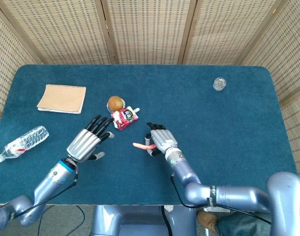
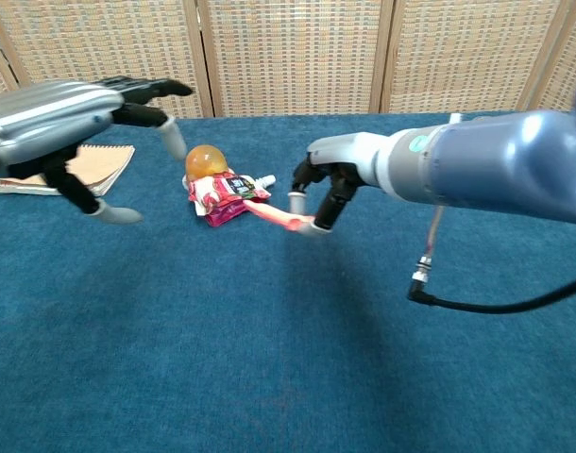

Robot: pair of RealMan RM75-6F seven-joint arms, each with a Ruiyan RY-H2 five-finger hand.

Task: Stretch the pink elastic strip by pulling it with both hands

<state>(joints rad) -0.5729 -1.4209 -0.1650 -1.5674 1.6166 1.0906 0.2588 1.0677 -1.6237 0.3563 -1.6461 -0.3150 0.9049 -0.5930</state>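
The pink elastic strip [image 1: 140, 145] [image 2: 271, 216] hangs in the air above the blue table, pinched at its right end by my right hand [image 1: 160, 138] [image 2: 323, 183]. The strip's free end points left. My left hand [image 1: 88, 139] [image 2: 76, 118] hovers to the left of the strip with its fingers spread and nothing in them. A gap of open table lies between the left hand and the strip's free end.
A red snack pouch [image 1: 124, 118] and an orange fruit [image 1: 115, 103] lie just behind the hands. A tan notebook [image 1: 62, 98] sits at the back left, a plastic bottle [image 1: 22, 143] at the left edge, a small glass cup [image 1: 219, 83] at the back right.
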